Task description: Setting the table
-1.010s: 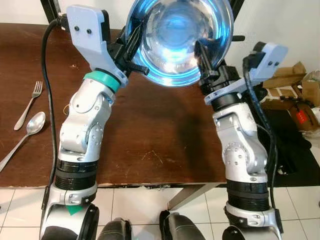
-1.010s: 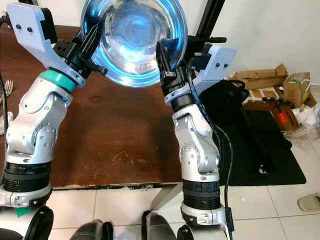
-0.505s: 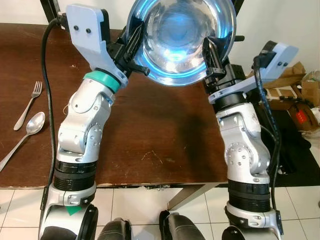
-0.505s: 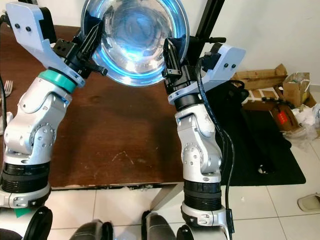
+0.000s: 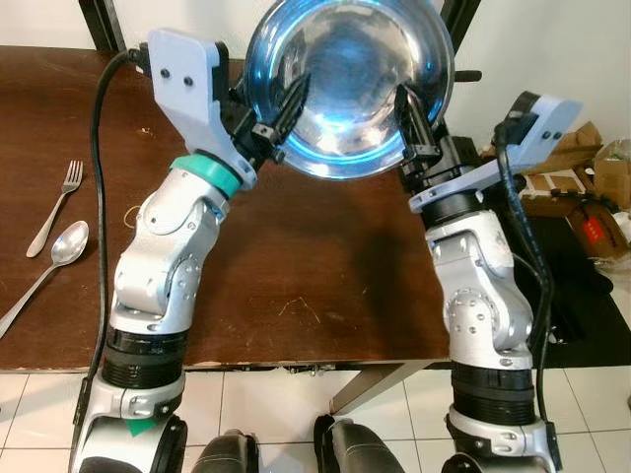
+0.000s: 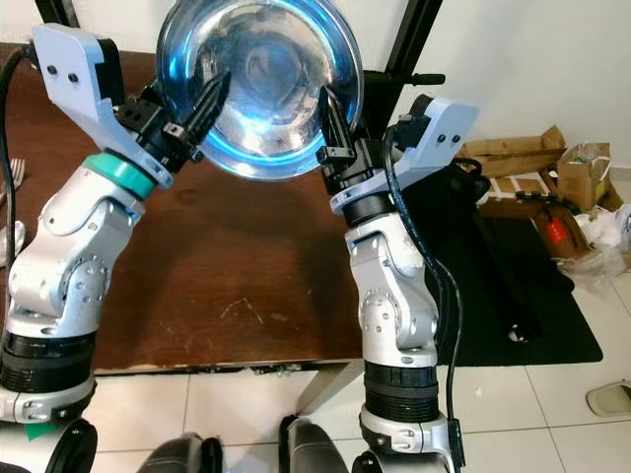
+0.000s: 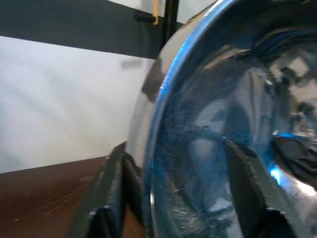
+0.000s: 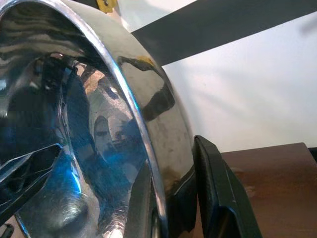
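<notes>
Near edge of brown tabletop point(image 5: 296, 296) bare and scratched. Spoon point(image 5: 59, 251) and fork point(image 5: 61, 197) lie side by side at the robot's far left, handles toward the near edge, well apart from the arms.

Steel bowl point(image 5: 345, 84) held up above the far part of the tabletop, tilted so its hollow faces the head camera, between both arms. Left tool point(image 5: 279, 126) is open around the bowl's left rim: one finger inside, one outside the wall. Right tool point(image 5: 409, 123) pinches the right rim, rim between its fingers.

Cardboard boxes point(image 6: 532, 158) and black mat point(image 6: 513, 286) on the floor to the right.
</notes>
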Motion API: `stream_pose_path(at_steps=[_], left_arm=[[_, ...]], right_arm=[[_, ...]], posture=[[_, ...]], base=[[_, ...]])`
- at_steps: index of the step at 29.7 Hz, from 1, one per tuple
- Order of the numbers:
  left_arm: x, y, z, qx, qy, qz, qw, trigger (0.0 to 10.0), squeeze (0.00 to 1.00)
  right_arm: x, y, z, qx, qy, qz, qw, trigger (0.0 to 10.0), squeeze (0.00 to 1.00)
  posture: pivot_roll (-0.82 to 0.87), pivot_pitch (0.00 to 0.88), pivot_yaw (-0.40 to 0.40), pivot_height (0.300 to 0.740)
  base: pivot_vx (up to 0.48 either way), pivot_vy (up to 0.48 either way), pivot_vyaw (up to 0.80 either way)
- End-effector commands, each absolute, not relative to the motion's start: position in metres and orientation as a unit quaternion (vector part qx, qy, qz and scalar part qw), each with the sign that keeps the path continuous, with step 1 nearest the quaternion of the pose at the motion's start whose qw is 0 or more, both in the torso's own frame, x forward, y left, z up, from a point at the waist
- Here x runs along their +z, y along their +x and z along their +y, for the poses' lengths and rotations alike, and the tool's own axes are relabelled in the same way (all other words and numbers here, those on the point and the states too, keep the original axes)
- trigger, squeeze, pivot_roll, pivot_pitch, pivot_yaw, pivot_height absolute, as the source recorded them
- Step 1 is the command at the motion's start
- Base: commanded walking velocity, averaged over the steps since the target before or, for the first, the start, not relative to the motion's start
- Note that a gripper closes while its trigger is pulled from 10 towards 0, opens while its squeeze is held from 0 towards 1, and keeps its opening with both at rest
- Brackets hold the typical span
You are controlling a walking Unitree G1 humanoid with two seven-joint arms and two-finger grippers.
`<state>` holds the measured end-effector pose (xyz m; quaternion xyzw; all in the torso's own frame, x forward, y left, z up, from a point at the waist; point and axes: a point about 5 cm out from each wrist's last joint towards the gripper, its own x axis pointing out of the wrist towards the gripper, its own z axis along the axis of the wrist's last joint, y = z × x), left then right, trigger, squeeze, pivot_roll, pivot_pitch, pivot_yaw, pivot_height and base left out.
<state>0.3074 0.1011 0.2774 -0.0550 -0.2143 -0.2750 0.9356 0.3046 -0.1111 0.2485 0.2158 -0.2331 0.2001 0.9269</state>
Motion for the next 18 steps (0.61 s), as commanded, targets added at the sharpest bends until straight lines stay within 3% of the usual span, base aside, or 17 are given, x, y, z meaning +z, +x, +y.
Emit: stream_pose_path(at_steps=[1, 2, 3, 7, 10, 11, 14, 18], left_arm=[[0.278, 0.301, 0.092, -0.311, -0.056, -0.213, 0.925, 10.0, 1.0], [0.278, 0.299, 0.097, -0.311, -0.051, -0.209, 0.926, 10.0, 1.0], [0.278, 0.297, 0.101, -0.313, -0.05, -0.203, 0.926, 10.0, 0.0], [0.277, 0.293, 0.11, -0.313, -0.047, -0.193, 0.929, 10.0, 0.0], [0.259, 0.289, 0.142, -0.288, -0.02, -0.146, 0.946, 10.0, 0.0], [0.259, 0.289, 0.142, -0.288, -0.02, -0.146, 0.946, 10.0, 0.0], [0.239, 0.289, 0.161, -0.24, 0.01, -0.109, 0.965, 10.0, 0.0], [0.229, 0.292, 0.168, -0.19, 0.021, -0.091, 0.977, 10.0, 0.0]], right_arm=[[0.251, 0.302, -0.11, 0.205, 0.21, -0.243, 0.925, 0.0, 0.0], [0.248, 0.302, -0.112, 0.198, 0.208, -0.239, 0.928, 0.0, 0.0], [0.246, 0.303, -0.114, 0.191, 0.204, -0.236, 0.93, 0.0, 0.0], [0.242, 0.304, -0.119, 0.177, 0.196, -0.233, 0.936, 0.0, 0.0], [0.227, 0.312, -0.145, 0.102, 0.167, -0.214, 0.957, 0.0, 0.0], [0.227, 0.312, -0.145, 0.102, 0.167, -0.214, 0.957, 0.0, 0.0], [0.21, 0.315, -0.162, 0.041, 0.153, -0.181, 0.971, 0.0, 0.0], [0.2, 0.314, -0.164, 0.028, 0.165, -0.16, 0.973, 0.0, 0.0]], posture=[[-0.01, 0.006, -0.027, 0.74], [-0.01, 0.008, -0.026, 0.74], [-0.01, 0.008, -0.025, 0.74], [0.0, 0.012, -0.022, 0.74], [0.01, 0.019, -0.02, 0.74], [0.01, 0.019, -0.02, 0.74], [0.02, 0.023, -0.02, 0.74], [0.02, 0.027, -0.024, 0.74]], base=[[0.0, 0.0, 0.0], [0.0, 0.0, 0.0], [0.0, 0.0, 0.0], [0.0, 0.0, 0.0], [0.0, 0.0, 0.0], [0.0, 0.0, 0.0], [0.0, 0.0, 0.0], [0.0, 0.0, 0.0]])
